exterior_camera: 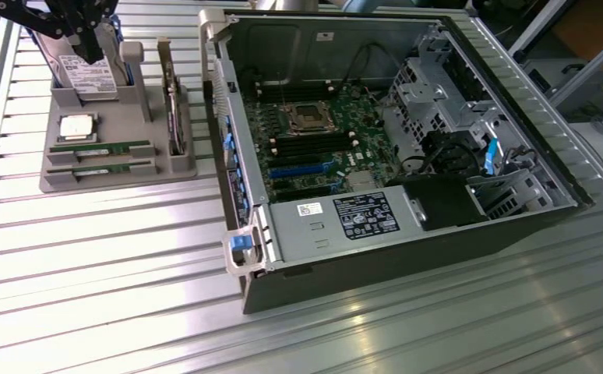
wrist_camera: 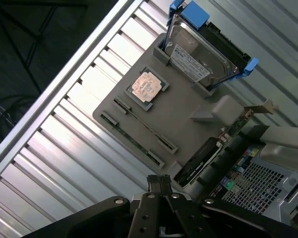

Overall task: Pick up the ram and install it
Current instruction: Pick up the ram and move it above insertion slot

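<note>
Two sticks stand on edge in parallel slots of the gray tray point(exterior_camera: 109, 184): the first ram stick point(exterior_camera: 101, 146) just beside the processor point(exterior_camera: 77, 126), the second ram stick point(exterior_camera: 101, 167) alongside it. The tray lies on the exterior view's left of the open computer case point(exterior_camera: 385, 261). The gripper point(exterior_camera: 95, 56) hangs over the hard drive point(exterior_camera: 92, 76), clenched and empty, apart from both sticks.

Bright glare streaks the ribbed metal table point(exterior_camera: 104, 249).
</note>
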`<state>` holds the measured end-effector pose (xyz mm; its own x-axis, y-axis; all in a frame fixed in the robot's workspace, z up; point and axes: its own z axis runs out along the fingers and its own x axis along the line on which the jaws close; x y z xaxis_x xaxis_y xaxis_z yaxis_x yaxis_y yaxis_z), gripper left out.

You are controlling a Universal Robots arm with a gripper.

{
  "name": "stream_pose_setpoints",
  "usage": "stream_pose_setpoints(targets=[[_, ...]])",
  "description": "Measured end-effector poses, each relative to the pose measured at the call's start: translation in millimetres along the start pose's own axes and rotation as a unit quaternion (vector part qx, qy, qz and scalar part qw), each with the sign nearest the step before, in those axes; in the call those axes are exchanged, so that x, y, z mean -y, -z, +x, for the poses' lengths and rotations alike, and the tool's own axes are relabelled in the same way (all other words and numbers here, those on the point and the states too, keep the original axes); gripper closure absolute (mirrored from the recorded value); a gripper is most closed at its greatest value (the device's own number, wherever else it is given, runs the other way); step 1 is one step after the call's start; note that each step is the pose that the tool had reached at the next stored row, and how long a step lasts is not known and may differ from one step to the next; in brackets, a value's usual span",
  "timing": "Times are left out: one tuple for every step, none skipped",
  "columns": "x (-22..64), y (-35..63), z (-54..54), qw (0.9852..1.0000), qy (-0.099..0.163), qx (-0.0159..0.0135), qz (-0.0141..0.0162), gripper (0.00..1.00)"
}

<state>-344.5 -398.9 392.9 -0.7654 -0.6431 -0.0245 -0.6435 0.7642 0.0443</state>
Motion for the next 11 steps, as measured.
stream_pose_setpoints(targets=[[0.0,0.0,0.0,1.0,0.002,-0.0001,-0.0001,0.89],[0.0,0.0,0.0,1.0,0.004,-0.0002,-0.0001,0.89],[0.0,0.0,0.0,1.0,0.007,-0.0003,-0.0002,0.89],[0.0,0.0,0.0,1.0,0.009,-0.0004,-0.0002,0.89],[0.0,0.0,0.0,0.9999,0.012,-0.0005,-0.0003,0.89],[0.0,0.0,0.0,0.9999,0.016,-0.0008,-0.0004,0.89],[0.0,0.0,0.0,0.9998,0.02,-0.0009,-0.0005,0.89],[0.0,0.0,0.0,0.9998,0.022,-0.001,-0.0005,0.89],[0.0,0.0,0.0,0.9997,0.024,-0.001,-0.0006,0.89],[0.0,0.0,0.0,0.9996,0.027,-0.0012,-0.0007,0.89],[0.0,0.0,0.0,0.9995,0.032,-0.0014,-0.0008,0.89]])
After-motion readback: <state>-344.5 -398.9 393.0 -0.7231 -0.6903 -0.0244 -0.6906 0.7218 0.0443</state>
